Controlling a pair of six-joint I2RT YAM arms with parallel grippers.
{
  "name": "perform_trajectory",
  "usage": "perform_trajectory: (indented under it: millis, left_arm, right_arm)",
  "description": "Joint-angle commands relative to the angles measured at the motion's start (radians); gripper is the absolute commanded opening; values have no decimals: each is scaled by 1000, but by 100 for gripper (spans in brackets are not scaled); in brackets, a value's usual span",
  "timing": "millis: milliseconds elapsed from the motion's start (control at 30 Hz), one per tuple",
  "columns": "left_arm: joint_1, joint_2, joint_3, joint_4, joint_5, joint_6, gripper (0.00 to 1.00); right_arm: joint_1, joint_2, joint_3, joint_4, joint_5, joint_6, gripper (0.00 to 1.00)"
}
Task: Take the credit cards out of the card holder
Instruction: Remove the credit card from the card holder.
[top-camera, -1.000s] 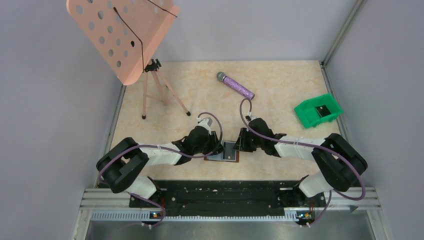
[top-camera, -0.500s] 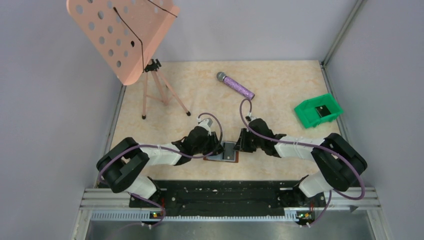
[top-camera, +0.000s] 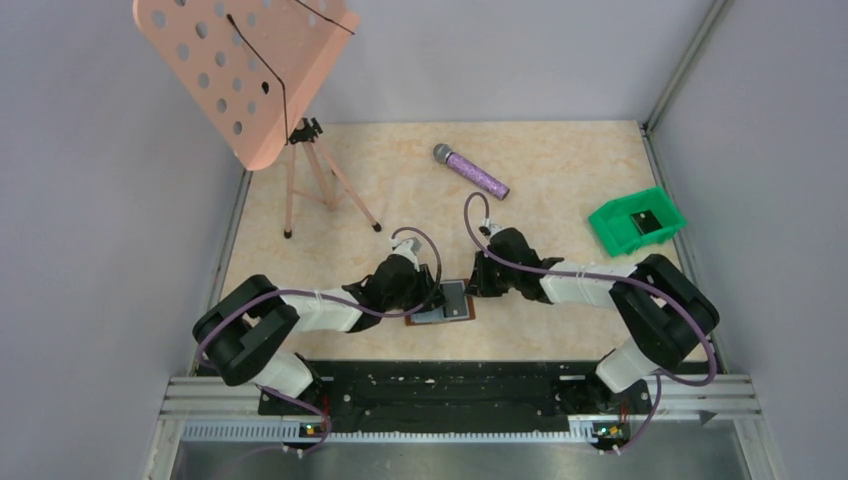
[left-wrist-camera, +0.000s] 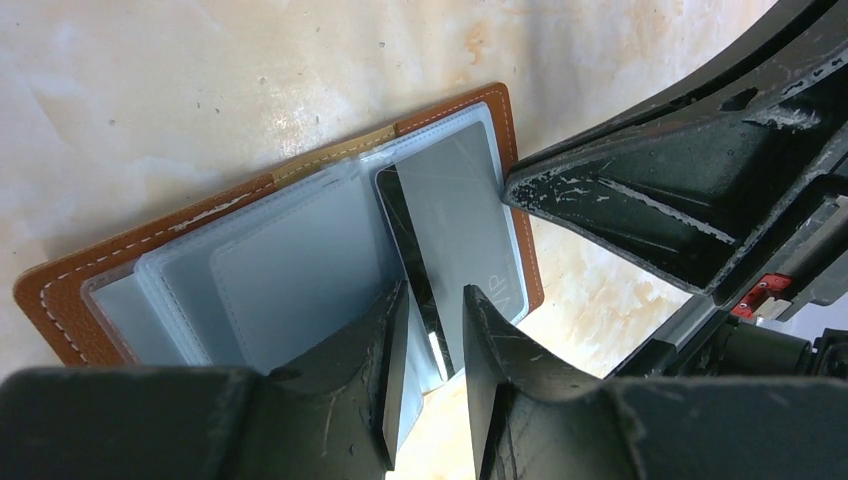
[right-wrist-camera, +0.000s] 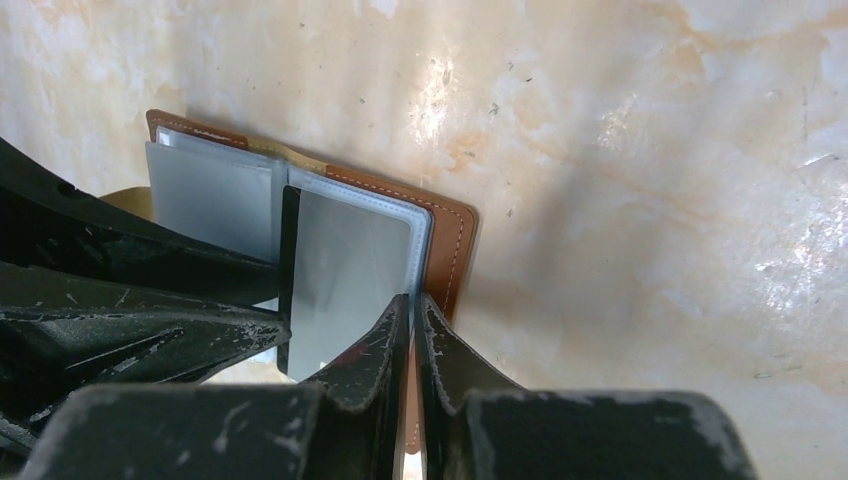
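Observation:
The brown leather card holder lies open on the table between both grippers. In the left wrist view the card holder shows clear grey-blue sleeves, and a grey card marked VIP sits in the right sleeve beside a dark card edge. My left gripper is slightly open, its fingers straddling the sleeve's near edge. My right gripper is shut on the right sleeve's outer edge of the card holder. Its fingers also show in the left wrist view, touching that edge.
A green plastic bin with a dark card inside stands at the right. A purple microphone lies at the back. A pink music stand on a tripod stands at the back left. Grey walls close in on both sides.
My right gripper has moved a little left and farther back at the holder's right edge. The card holder has turned and shifted slightly left. The left gripper has barely moved.

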Motion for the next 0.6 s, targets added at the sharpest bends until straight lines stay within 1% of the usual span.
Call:
perform_trajectory:
  millis: [0, 167, 233, 300, 367, 500, 567]
  left_arm:
    - [10, -5, -19, 5, -16, -21, 33]
    - [36, 3, -23, -20, -17, -87, 31]
    - [43, -1, -44, 23, -2, -107, 31]
    - [44, -15, -51, 32, -6, -113, 31]
    - [45, -27, -41, 7, -10, -102, 31]
    - [44, -57, -17, -31, -6, -84, 32]
    - [45, -76, 1, -76, -13, -76, 32]
  right_arm:
    - [-18, 33, 22, -24, 6, -46, 4]
    - [-18, 40, -1, 7, -8, -14, 3]
    - [-18, 37, -6, 10, -6, -4, 3]
    - [-18, 32, -8, 8, -6, 5, 3]
    - [-19, 16, 6, -14, -6, 10, 5]
    - [-18, -52, 56, -83, -7, 28, 19]
    - [-18, -90, 69, -91, -7, 46, 22]
